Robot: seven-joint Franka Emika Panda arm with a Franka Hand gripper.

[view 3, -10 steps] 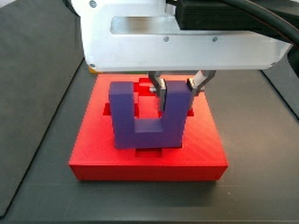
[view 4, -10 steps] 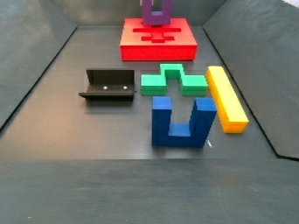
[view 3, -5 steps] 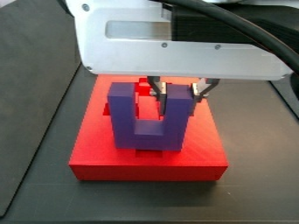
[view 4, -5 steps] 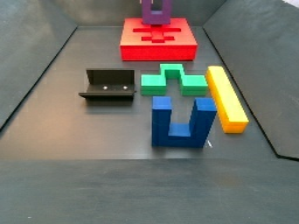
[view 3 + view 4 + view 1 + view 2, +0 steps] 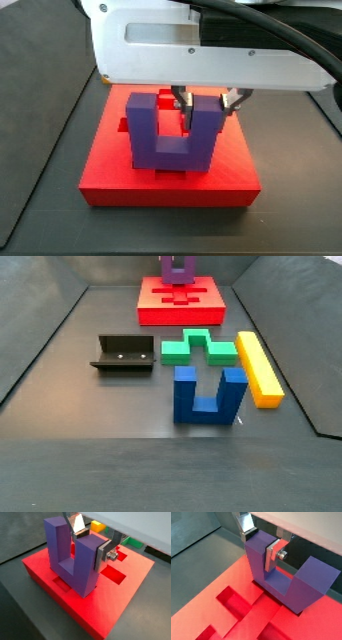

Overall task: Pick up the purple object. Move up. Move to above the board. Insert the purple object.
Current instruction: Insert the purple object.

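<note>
The purple object (image 5: 171,134) stands upright on the board (image 5: 168,182), its base at a cutout (image 5: 115,573). The end effector (image 5: 269,551) holds one prong between its fingers (image 5: 271,554). To finish well, I think it should press straight down, keep the prongs vertical, and open only when the base sits fully inside.

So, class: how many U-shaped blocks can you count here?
2. The purple object stands on the board, one prong held in the gripper. The blue block stands on the floor beside the yellow bar.
</note>
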